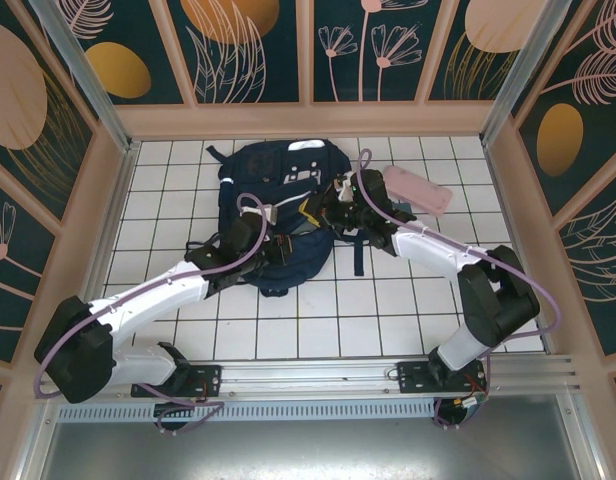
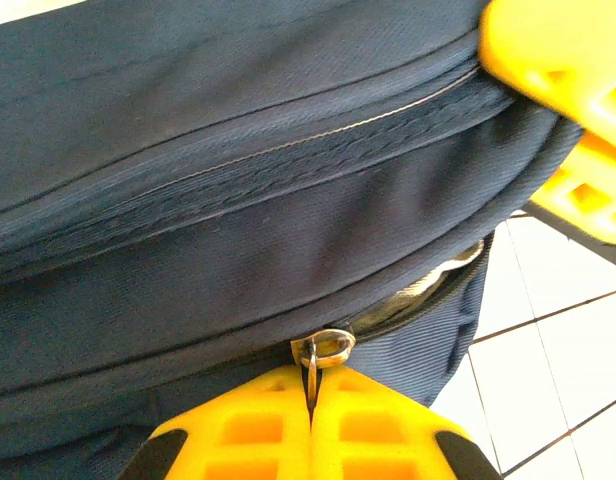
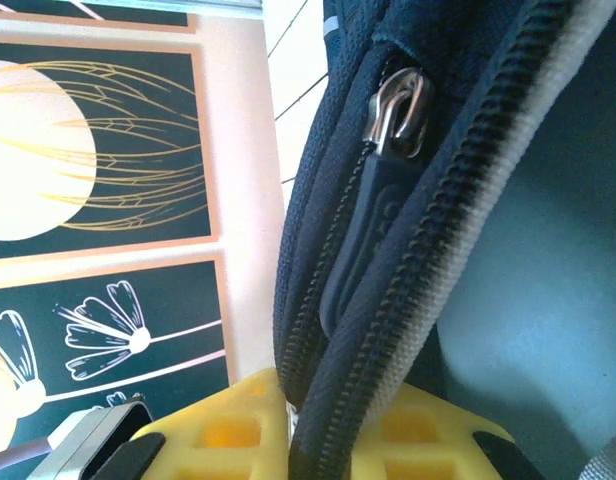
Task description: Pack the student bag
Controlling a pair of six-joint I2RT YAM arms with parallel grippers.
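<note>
The student bag (image 1: 278,190), dark navy, lies on the white tiles mid-table. My left gripper (image 1: 280,246) is at its near edge. In the left wrist view this gripper (image 2: 311,395) is shut, its yellow fingers pinching a small metal zipper pull (image 2: 324,349) on the student bag (image 2: 238,150); the zip beside it gapes a little to the right. My right gripper (image 1: 335,207) is at the bag's right side. In the right wrist view it (image 3: 328,425) is shut on a zipper edge of the student bag (image 3: 458,200). A silver slider (image 3: 400,112) with a dark rubber tab sits above.
A pink pencil case (image 1: 419,188) lies on the tiles right of the bag, just behind my right arm. Patterned walls (image 1: 248,50) close in the tiled floor on three sides. My right gripper's yellow fingers (image 2: 563,90) show at the upper right of the left wrist view.
</note>
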